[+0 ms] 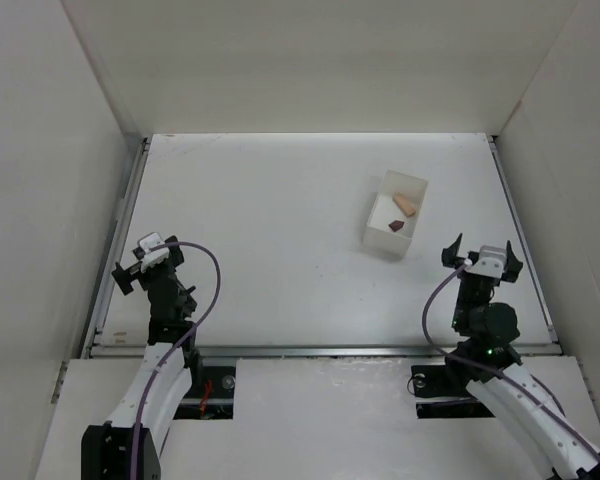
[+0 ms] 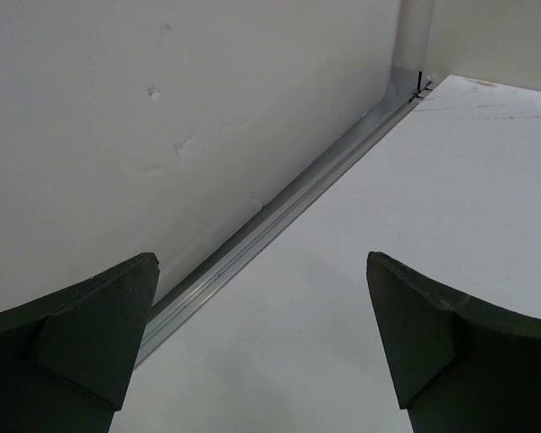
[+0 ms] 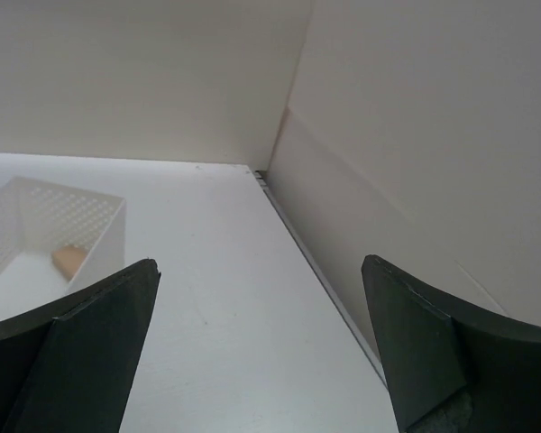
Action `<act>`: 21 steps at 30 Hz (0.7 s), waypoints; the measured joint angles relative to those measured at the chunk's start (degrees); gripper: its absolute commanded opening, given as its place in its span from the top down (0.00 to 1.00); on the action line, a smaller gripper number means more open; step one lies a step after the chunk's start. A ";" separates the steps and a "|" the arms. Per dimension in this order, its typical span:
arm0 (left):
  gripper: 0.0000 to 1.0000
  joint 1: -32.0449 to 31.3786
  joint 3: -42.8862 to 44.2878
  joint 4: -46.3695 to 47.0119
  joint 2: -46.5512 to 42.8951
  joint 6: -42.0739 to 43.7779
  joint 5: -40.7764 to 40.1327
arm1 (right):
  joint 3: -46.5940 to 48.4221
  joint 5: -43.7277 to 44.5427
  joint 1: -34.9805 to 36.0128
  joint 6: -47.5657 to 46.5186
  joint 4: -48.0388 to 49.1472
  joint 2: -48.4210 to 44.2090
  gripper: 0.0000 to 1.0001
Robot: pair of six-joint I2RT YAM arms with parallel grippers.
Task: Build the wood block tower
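Observation:
Two tiny wood blocks lie inside a white perforated box (image 1: 381, 239) at the table's right middle: a light tan block (image 1: 407, 205) and a dark reddish-brown block (image 1: 397, 226). The right wrist view shows the tan block (image 3: 68, 259) inside the box (image 3: 99, 239) at far left. My left gripper (image 1: 143, 258) stands open near the table's front left, far from the box, with nothing between its fingers (image 2: 90, 334). My right gripper (image 1: 482, 258) stands open at the front right, a little right of and nearer than the box, also with nothing in it.
White walls enclose the table on the left (image 2: 162, 135), back and right (image 3: 415, 153). A metal rail (image 2: 279, 212) runs along the foot of the left wall, and another rail (image 1: 320, 350) lines the front edge by the arm bases.

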 measured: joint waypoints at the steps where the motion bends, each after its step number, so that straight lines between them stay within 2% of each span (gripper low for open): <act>1: 0.00 0.00 0.00 0.00 0.00 0.00 0.00 | 1.66 -1.49 -0.13 -0.09 -1.97 0.92 0.00; 4: 0.00 0.00 0.00 0.00 -0.04 0.00 -0.02 | 9.22 -6.21 -0.15 -0.20 -7.61 5.95 0.00; 7: 0.00 0.00 0.02 -0.07 -0.02 0.07 0.26 | 16.76 -14.03 -0.17 -2.14 -8.33 12.66 0.00; 10: 0.00 0.00 1.42 -2.21 0.92 1.01 1.95 | 26.69 -19.67 -0.17 -2.67 -9.20 24.22 0.00; 14: 0.00 0.00 14.36 -14.62 5.09 5.01 10.64 | 48.26 -22.64 -0.17 -1.29 -16.26 45.07 0.00; 16: 0.00 0.00 23.43 -18.45 8.83 7.96 14.84 | 61.18 -22.12 -0.17 0.37 -19.61 56.13 0.00; 18: 0.00 -0.02 31.58 -19.37 12.79 11.47 17.03 | 69.48 -19.06 -0.13 2.82 -19.41 64.22 0.00; 21: 0.00 -0.26 41.53 -19.41 19.21 18.27 17.86 | 77.02 -6.84 -0.13 9.07 -16.76 73.90 0.00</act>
